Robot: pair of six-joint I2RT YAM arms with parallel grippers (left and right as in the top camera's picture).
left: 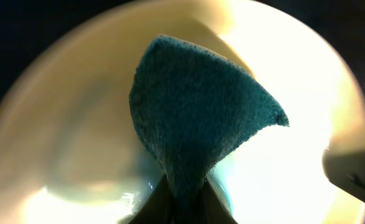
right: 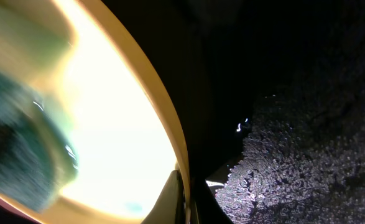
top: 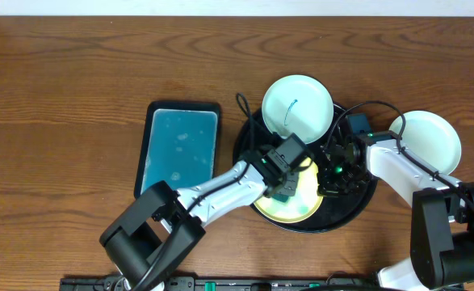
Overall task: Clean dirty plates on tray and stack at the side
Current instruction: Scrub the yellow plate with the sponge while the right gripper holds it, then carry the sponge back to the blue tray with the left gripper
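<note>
A pale yellow plate [top: 299, 204] lies in the round black tray [top: 358, 198]. My left gripper [top: 283, 184] is shut on a teal sponge [left: 194, 112] and presses it onto this plate [left: 76, 124]. My right gripper [top: 330, 173] is shut on the yellow plate's right rim [right: 183, 186], one finger inside and one outside. A mint-white plate [top: 299, 105] with a thin teal scribble rests on the tray's far edge. Another white plate [top: 428, 139] lies on the table to the right of the tray, partly behind my right arm.
A rectangular teal tray [top: 180, 149] with wet patches lies left of the black tray. Cables run over the black tray's far side. The tray's textured black floor [right: 306, 155] fills the right of the right wrist view.
</note>
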